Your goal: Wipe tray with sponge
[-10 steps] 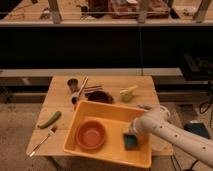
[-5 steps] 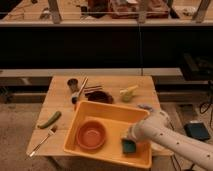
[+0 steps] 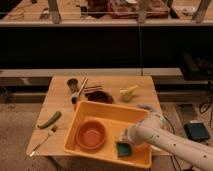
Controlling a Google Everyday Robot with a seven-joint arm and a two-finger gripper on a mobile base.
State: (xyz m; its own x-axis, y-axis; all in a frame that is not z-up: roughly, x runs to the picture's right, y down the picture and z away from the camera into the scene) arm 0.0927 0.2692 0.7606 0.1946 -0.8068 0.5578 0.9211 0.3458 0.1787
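— Tray (image 3: 117,120), that large rectangular yellow-orange plastic bin, where does it sit?
— On the wooden bench (image 3: 62,100), at its front edge, with a round orange-red bowl (image 3: 91,135) inside on the left.
— And the small dark teal sponge (image 3: 122,149)?
— In the tray's front right corner, on its floor. The white arm's end effector (image 3: 125,140) is right on top of it; whether it grips or is released, I cannot tell.
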